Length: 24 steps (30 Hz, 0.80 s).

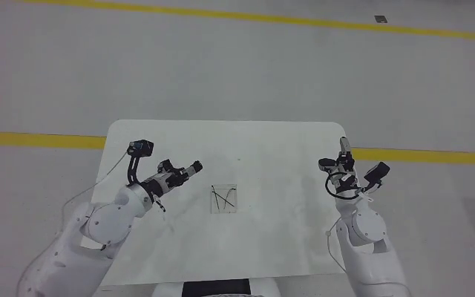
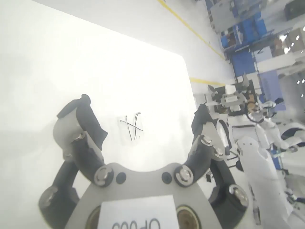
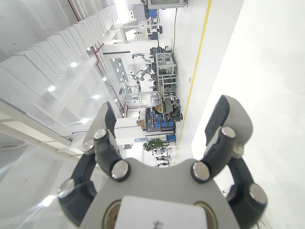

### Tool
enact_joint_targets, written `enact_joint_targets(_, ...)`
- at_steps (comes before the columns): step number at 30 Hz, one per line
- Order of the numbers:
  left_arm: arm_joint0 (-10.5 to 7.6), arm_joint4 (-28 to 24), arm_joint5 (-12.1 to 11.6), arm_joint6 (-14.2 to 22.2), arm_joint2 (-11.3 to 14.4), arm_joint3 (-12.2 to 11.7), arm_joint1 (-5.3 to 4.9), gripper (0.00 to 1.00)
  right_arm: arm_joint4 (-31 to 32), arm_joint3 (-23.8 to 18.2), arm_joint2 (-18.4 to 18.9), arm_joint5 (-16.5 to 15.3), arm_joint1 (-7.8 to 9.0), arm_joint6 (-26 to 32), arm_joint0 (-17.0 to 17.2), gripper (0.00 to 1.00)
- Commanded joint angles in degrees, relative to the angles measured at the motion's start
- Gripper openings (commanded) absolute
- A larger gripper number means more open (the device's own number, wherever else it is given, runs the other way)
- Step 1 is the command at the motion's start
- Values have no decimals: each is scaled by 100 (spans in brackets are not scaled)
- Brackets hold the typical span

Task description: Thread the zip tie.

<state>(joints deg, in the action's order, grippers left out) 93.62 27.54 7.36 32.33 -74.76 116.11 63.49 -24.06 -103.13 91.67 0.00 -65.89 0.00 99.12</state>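
Observation:
Several thin black zip ties (image 1: 223,197) lie crossed in a small clear tray at the middle of the white table (image 1: 282,148); the left wrist view shows the zip ties (image 2: 134,126) ahead of the fingers. My left gripper (image 1: 194,168) hovers open to the left of them, its fingers (image 2: 93,125) wide apart with nothing between. My right gripper (image 1: 335,154) is held open above the table's right edge, pointing away toward the room, its pads (image 3: 215,117) empty.
A yellow floor line (image 1: 44,139) runs behind the table on both sides. The table's right edge (image 1: 349,171) lies beside the right arm.

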Motion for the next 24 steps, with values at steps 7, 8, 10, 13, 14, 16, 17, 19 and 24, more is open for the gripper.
enact_joint_targets(7,-658,735,563,394,819,-281,65,100,0,0,0,0,0,0,0,100)
enact_joint_targets(8,-658,735,563,394,819,-281,65,100,0,0,0,0,0,0,0,100)
enact_joint_targets(10,-658,735,563,394,819,-281,65,100,0,0,0,0,0,0,0,100)
enact_joint_targets(13,-658,735,563,394,819,-281,65,100,0,0,0,0,0,0,0,100)
enact_joint_targets(14,-658,735,563,394,819,-281,65,100,0,0,0,0,0,0,0,100)
enact_joint_targets(16,-658,735,563,394,819,-281,65,100,0,0,0,0,0,0,0,100)
enact_joint_targets(17,-658,735,563,394,819,-281,65,100,0,0,0,0,0,0,0,100)
enact_joint_targets(19,-658,735,563,394,819,-281,65,100,0,0,0,0,0,0,0,100)
enact_joint_targets(24,-673,754,534,392,835,-265,66,100,0,0,0,0,0,0,0,100)
